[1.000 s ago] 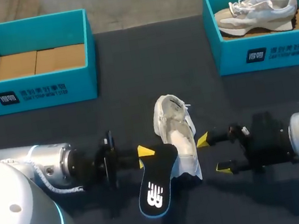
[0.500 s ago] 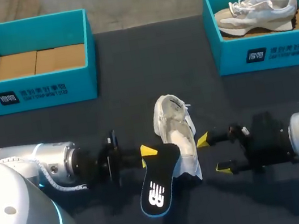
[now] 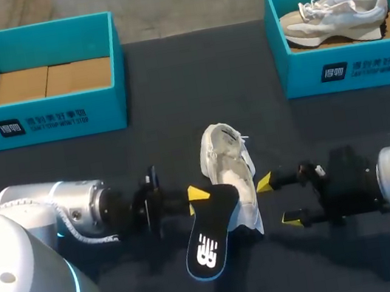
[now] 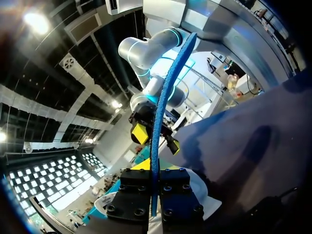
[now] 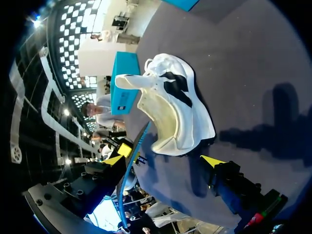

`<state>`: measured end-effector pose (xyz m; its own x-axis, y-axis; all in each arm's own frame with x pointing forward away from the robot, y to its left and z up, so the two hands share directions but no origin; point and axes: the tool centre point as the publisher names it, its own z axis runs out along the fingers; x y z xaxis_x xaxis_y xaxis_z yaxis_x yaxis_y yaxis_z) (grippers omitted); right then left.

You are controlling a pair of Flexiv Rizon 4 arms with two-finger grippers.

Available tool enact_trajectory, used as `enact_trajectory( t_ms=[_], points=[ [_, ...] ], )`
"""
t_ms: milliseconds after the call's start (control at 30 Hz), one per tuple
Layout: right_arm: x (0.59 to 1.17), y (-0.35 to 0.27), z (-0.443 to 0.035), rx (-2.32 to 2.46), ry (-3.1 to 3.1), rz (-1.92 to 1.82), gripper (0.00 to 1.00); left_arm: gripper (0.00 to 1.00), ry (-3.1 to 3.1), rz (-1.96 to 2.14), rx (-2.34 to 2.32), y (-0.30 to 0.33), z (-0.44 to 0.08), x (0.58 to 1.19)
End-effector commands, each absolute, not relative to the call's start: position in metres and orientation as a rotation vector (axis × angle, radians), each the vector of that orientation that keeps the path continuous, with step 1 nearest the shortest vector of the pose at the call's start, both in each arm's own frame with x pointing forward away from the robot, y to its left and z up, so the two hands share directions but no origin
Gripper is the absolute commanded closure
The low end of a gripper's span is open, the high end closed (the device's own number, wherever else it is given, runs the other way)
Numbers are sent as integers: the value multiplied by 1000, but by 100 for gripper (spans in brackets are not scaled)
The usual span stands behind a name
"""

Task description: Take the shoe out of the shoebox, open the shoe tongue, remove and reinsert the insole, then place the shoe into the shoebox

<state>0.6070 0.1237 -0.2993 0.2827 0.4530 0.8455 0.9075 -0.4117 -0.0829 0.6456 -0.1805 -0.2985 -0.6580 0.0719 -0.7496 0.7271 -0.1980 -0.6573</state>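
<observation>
A white shoe (image 3: 228,174) lies on the dark table at mid-front, its opening facing up. My left gripper (image 3: 197,193) is shut on the toe end of a black insole (image 3: 209,239) with a blue rim, which rests against the shoe's left side. In the left wrist view the insole (image 4: 165,92) stands edge-on between the left gripper's (image 4: 155,169) fingers. My right gripper (image 3: 277,199) stands open just right of the shoe, holding nothing. In the right wrist view the shoe (image 5: 170,107) lies ahead of the right gripper (image 5: 163,161), with the insole's edge (image 5: 130,163) beside one finger.
A teal shoebox (image 3: 41,123) with cardboard inserts stands at the back left. A second teal shoebox (image 3: 351,73) at the back right holds another pale shoe (image 3: 334,16). Bare dark tabletop lies between the boxes and the arms.
My left arm has shifted to the right, carrying the insole closer against the shoe. The right arm and the shoe have stayed where they were.
</observation>
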Motion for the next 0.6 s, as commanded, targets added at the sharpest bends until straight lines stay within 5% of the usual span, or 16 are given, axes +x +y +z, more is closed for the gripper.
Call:
enact_trajectory(
  t_ms=[33, 600],
  points=[
    [607, 127, -299, -1994, -1218, -1028, 0, 100, 1608, -1914, 946, -182, -296, 646],
    [607, 127, -299, -1994, -1218, -1028, 0, 100, 1596, -1949, 984, -190, -296, 649]
  ],
)
